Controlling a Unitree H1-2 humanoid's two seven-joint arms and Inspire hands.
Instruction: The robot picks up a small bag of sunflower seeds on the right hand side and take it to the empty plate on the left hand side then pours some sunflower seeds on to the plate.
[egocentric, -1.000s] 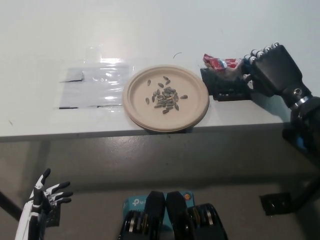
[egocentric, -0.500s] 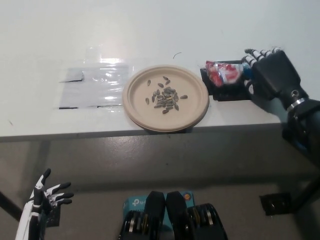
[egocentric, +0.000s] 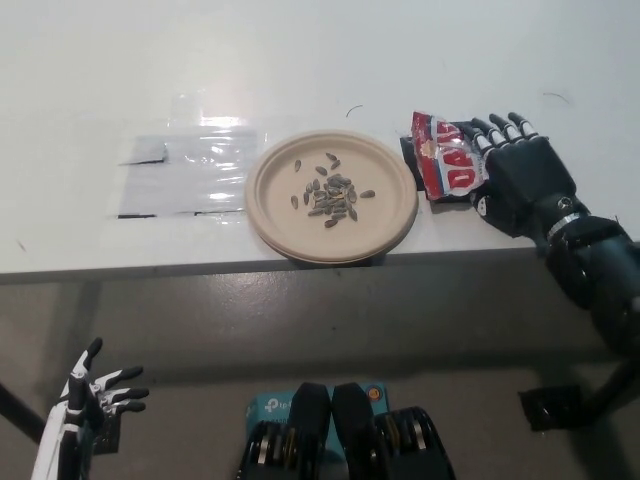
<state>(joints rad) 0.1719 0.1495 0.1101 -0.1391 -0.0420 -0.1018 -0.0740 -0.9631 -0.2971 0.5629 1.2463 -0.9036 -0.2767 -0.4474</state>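
The small red and white foil bag of sunflower seeds (egocentric: 446, 160) lies flat on the white table (egocentric: 300, 60), just to the right of the round beige paper plate (egocentric: 400, 205), which already carries a loose scatter of dark sunflower seeds (egocentric: 331, 194) near its middle. The bag's long axis runs roughly away from the robot, tilted slightly, with its printed face turned up; part of a small black block (egocentric: 410, 150) shows at its plate-side edge, and the bag seems to rest partly on it, though the view is too coarse to be sure. The black right hand (egocentric: 512, 172) sits immediately to the right of the bag with its fingers spread and extended, grasping nothing; the fingertips (egocentric: 470, 127) reach close to the bag's far right corner, and whether they touch it is hard to tell. The bag thus lies toward the robot's left of this hand, between hand and plate, and the right hand is far the nearer of the two. The white left hand (egocentric: 95, 395) rests low at the lower left, below the table edge, fingers apart and empty. Well left of the plate a clear plastic sheet (egocentric: 185, 170) lies flat. With seeds on the plate and the bag set down, the pour looks done.
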